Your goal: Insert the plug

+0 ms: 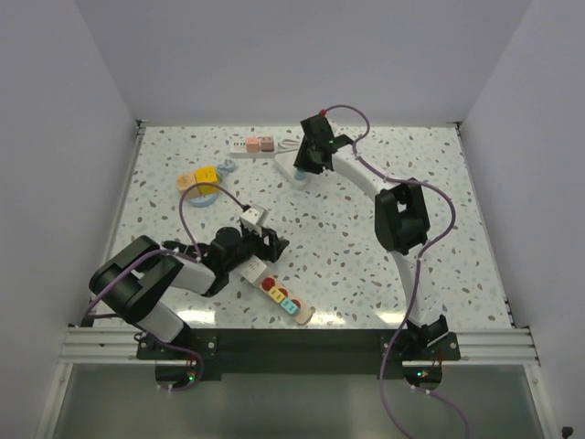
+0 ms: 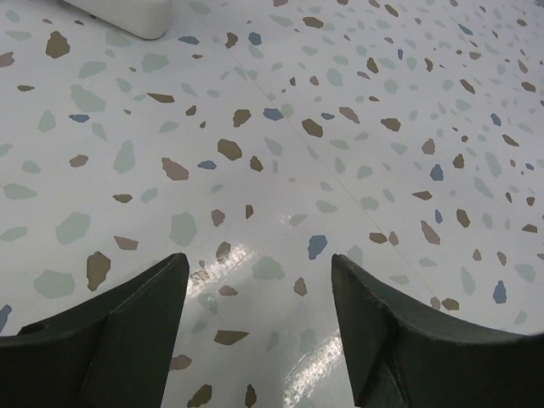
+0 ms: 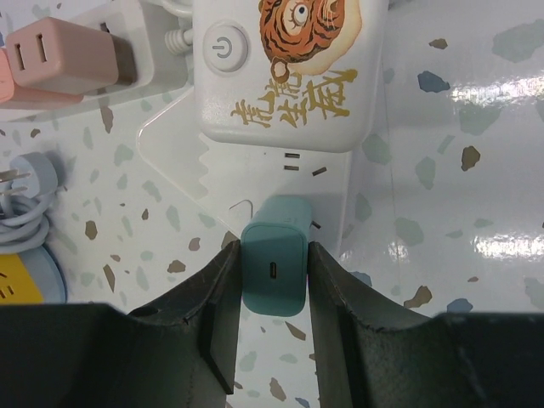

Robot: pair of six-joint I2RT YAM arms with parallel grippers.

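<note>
My right gripper (image 3: 274,255) is shut on a teal plug (image 3: 274,268), seen from its back with a small port. The plug's front end is at the face of a white power strip (image 3: 255,183), just below two socket slots (image 3: 291,161). One thin prong shows at its right side. The strip carries a tiger picture and a power button (image 3: 221,47). In the top view this gripper (image 1: 303,167) is at the far middle, over the strip (image 1: 274,155). My left gripper (image 2: 257,280) is open and empty over bare table, near the middle.
Two pink plugs (image 3: 64,55) sit in the strip at the left. A coiled white cable (image 3: 25,204) lies beside it. Yellow and orange blocks (image 1: 203,178) lie far left. A white cube (image 1: 254,218) and a second strip with coloured plugs (image 1: 279,293) lie by my left gripper.
</note>
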